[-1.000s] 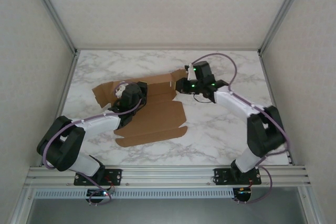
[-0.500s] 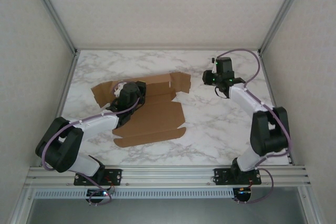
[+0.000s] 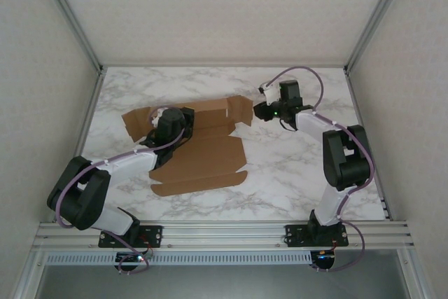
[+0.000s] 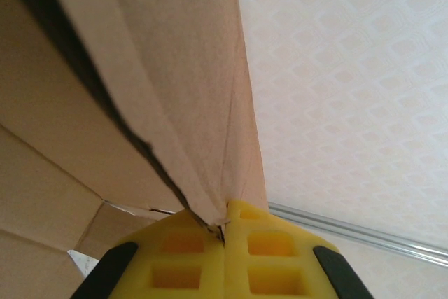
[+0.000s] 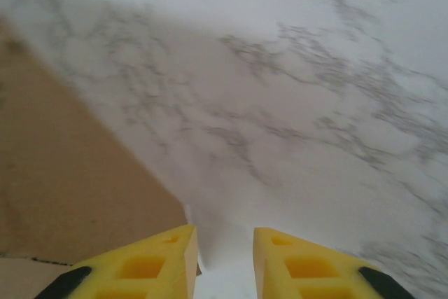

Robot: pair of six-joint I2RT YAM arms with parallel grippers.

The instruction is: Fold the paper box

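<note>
The paper box is a brown cardboard sheet with flaps, lying mostly flat on the marble table, left of centre. My left gripper sits over its left rear part. In the left wrist view, the left gripper is shut on the edge of a raised flap of the paper box. My right gripper hovers just off the sheet's right rear flap. In the right wrist view, the right gripper is open over bare marble, with the paper box edge by the left finger.
Aluminium frame posts and pale walls enclose the table on three sides, and a front rail carries both arm bases. Bare marble lies right of and behind the box. The left wrist view looks up at a wall.
My right arm swung off to the rear right, then came back towards the sheet's right flap, and its jaws opened. The left arm kept its grip and place.
</note>
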